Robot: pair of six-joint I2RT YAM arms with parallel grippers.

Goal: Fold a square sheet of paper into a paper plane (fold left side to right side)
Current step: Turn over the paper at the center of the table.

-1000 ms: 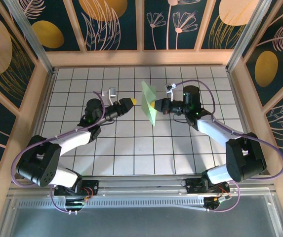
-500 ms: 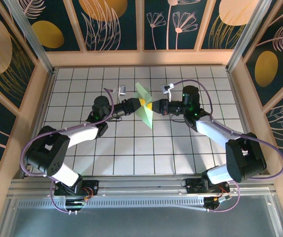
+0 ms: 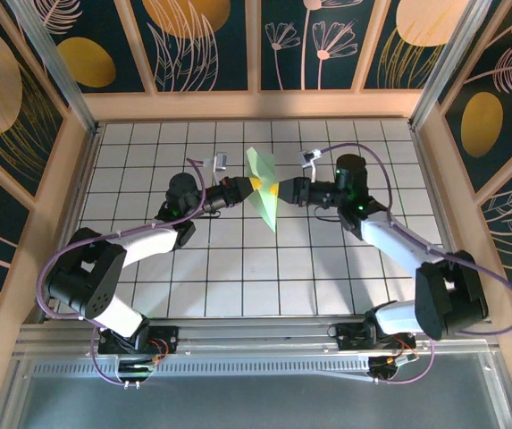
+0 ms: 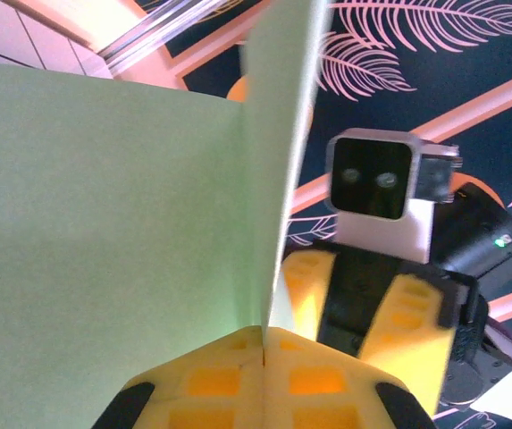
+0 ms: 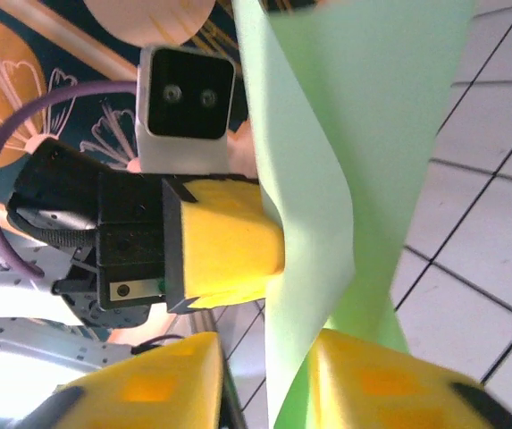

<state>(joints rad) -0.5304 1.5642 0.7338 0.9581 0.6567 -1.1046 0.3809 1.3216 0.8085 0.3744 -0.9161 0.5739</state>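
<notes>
The left claw [image 3: 253, 184] is clamped fully shut on the green paper [image 3: 268, 213]. In its own wrist view the two yellow pads [image 4: 211, 380] meet, with only the sheet's edge pinched in the seam between them. From that pinch the paper stands upright ahead of the claw. One broad panel spreads off to the left of the fingers, and a narrower flap rises edge-on straight ahead of the tips. The two join at a crease just above the grip.

The right claw [image 3: 278, 189] faces the left one tip to tip, just across the paper. Its jaws stand partly apart (a plain dark gap shows between its yellow fingers [image 4: 416, 313] when seen from the left wrist), and they grip nothing. In the right wrist view the paper passes through the space between that claw's fingers [image 5: 148, 389] and curves up and away ahead of them. It lies close to the right-hand finger, though I cannot tell whether it touches.

Seen from above, the paper sits between the two sets of fingertips as a long, narrow shape. It reaches past the claws on both the far and near sides, tapering at the near end, and appears lifted off the white tiled table [image 3: 238, 268].
</notes>
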